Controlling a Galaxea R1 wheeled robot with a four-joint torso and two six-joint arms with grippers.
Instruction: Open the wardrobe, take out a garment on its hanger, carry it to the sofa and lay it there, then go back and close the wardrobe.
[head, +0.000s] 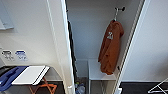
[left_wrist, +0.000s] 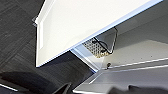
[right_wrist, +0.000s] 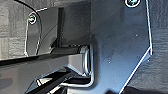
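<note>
One orange garment is hanging inside the open wardrobe as we are facing it from the head view, its hood uppermost and a small white print showing on the chest. We are seeing it draped from a thin white hanger, whose hook is catching on a dark fitting near the top of the cabinet, close to the right-hand wall. Its hem is dangling just above a white inner shelf. To the left, one white door is standing swung out toward us, and a dark strip of another garment is showing along its inner edge, too narrow for us to make out. Beyond the door, a white folding counter with orange legs is standing low against the wall, with something blue lying beside it.

From the left wrist view we are looking along the underside of a white door panel and down onto dark carpet. Both grippers are open.

We are judging that the opening step is done and the taking-out step is in hand. The next move is calling for a reach up to the hanger near its hook, then a lift clear of the fitting without snagging the sweatshirt on the shelf.
</note>
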